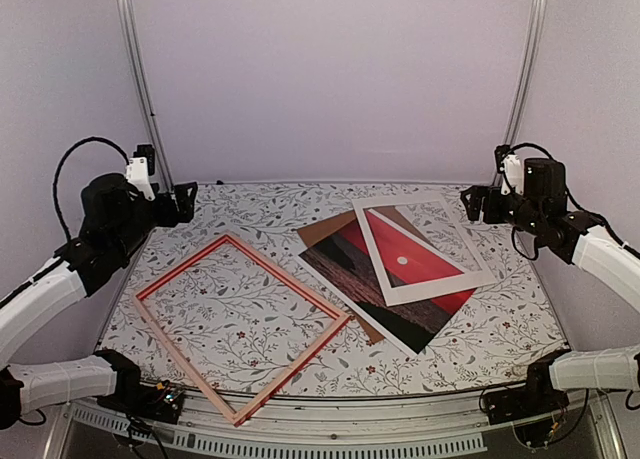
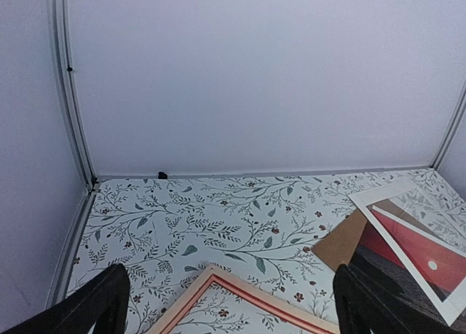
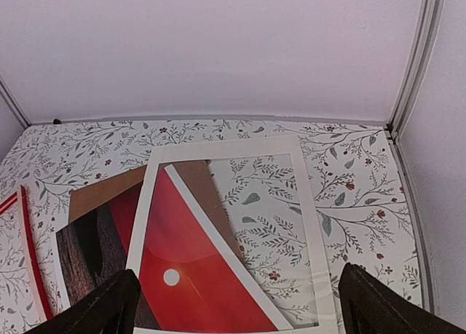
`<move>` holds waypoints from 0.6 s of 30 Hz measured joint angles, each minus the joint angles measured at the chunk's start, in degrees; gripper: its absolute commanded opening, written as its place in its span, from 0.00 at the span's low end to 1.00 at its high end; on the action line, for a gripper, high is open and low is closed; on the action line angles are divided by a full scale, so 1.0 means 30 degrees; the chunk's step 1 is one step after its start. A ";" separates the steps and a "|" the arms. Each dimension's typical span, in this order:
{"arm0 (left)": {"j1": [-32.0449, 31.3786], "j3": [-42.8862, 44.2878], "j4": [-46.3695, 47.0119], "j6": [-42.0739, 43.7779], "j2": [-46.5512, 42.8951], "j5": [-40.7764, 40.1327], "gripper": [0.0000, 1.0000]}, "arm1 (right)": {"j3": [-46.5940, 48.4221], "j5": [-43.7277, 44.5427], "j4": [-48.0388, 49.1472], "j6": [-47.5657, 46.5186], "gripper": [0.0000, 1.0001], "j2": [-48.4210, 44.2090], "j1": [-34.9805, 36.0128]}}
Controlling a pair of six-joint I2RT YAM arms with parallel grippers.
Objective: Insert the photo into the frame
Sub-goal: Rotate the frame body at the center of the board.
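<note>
The frame [image 1: 289,277] was recorded lying flat on the left half of the floral-patterned table [image 1: 250,207], turned cornerwise, with pale rails uppermost and red showing along the edges. Only table surface was seen inside it.

The photo [image 1: 345,264] was found flat and picture side up, right of centre, near the frame but outside it. A brown backing board [image 1: 325,229] was noted beneath it, projecting at the far-left corner. A white mat [image 1: 440,285] was laid askew on top, so that part of the red half and the white dot were seen through its window. The mat's right side rested on the bare table.

The left gripper [image 1: 187,204] was held above the table's left edge and the right gripper [image 1: 470,204] above its right edge. The jaws of both were spread wide, and nothing was grasped.
</note>
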 measured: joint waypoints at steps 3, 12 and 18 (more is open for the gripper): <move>0.0007 -0.0117 0.0007 0.0102 0.0015 0.0226 1.00 | 0.0007 -0.0138 0.0175 -0.0087 0.99 0.0000 -0.0015; 0.0073 -0.0182 -0.0029 0.0138 0.0430 0.0321 1.00 | 0.0000 -0.0342 0.0350 -0.0372 0.99 0.0211 -0.0015; 0.0095 0.0022 -0.1326 -0.0619 0.0903 -0.0466 1.00 | 0.0007 -0.0554 0.0350 -0.0386 0.99 0.0233 -0.0022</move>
